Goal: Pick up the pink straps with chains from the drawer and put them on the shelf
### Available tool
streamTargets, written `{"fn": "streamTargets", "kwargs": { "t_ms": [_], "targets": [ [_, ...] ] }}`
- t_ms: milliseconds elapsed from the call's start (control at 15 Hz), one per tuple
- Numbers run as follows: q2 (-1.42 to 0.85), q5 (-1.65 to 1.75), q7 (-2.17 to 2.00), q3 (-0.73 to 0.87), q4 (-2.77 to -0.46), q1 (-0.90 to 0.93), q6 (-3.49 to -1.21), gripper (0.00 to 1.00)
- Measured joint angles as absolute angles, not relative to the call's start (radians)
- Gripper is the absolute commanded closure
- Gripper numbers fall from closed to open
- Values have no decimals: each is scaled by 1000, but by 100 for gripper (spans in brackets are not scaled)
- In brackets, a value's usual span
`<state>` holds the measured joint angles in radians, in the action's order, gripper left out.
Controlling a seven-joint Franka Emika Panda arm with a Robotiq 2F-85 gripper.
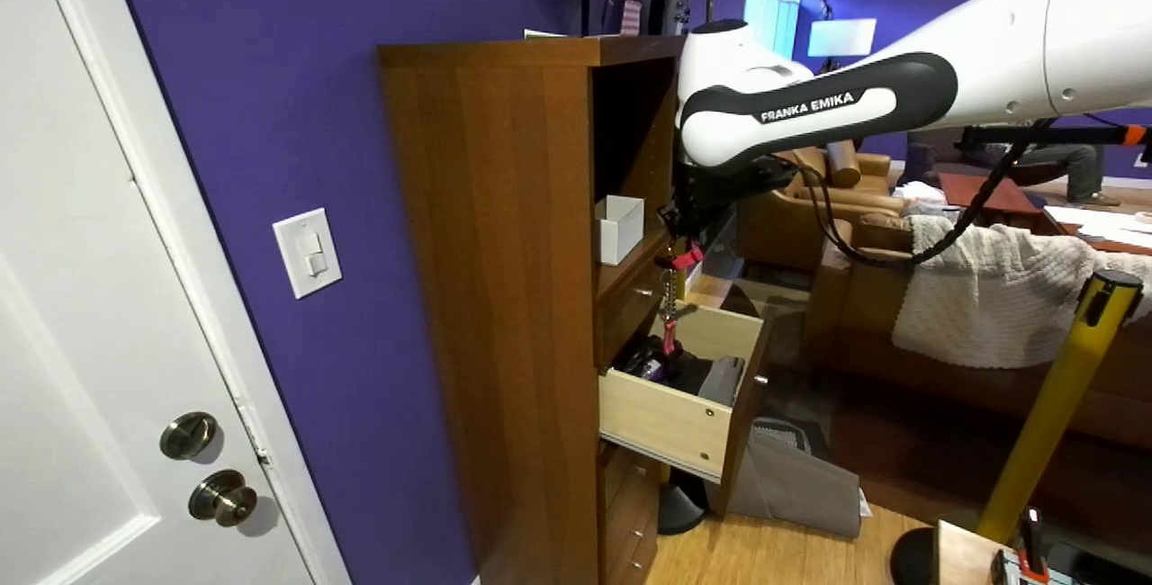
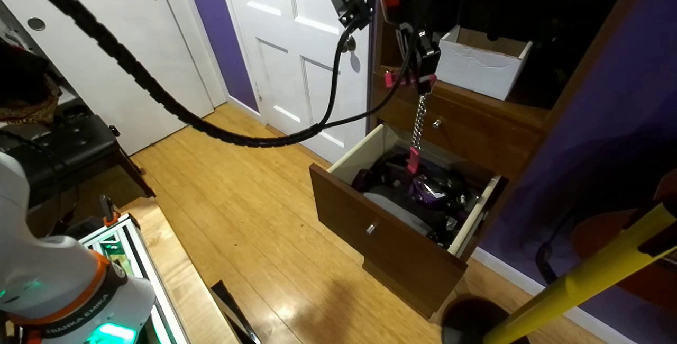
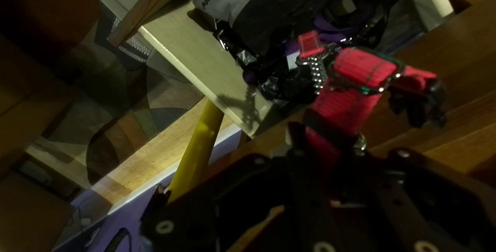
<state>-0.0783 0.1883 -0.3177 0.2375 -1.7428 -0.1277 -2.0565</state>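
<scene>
Plainly, the tall cabinet (image 1: 504, 297) holds its shelf (image 2: 529, 107) above the pulled-out drawer (image 1: 666, 418); a white box (image 2: 478, 66) stands on that shelf, near my pincer (image 3: 327, 143), clenched almost closed on the pink straps (image 3: 345, 106); their chain (image 2: 419, 121) hangs over the drawer.

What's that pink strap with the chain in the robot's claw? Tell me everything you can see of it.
The pink strap looks like stitched fabric webbing, folded over, with a metal loop on it. Its upper part is clamped in the gripper. From it a silvery chain hangs nearly straight down, ending in a small pink tab over the dark things in the open drawer. Whether the tab touches them, I cannot tell.
</scene>
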Motion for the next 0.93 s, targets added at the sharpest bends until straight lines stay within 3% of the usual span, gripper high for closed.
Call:
{"fn": "streamTargets", "kwargs": {
  "t_ms": [467, 933],
  "targets": [
    [30, 172, -317, 233, -1653, -143, -2099, 99],
    [85, 33, -341, 202, -1625, -144, -2369, 99]
  ]
}}
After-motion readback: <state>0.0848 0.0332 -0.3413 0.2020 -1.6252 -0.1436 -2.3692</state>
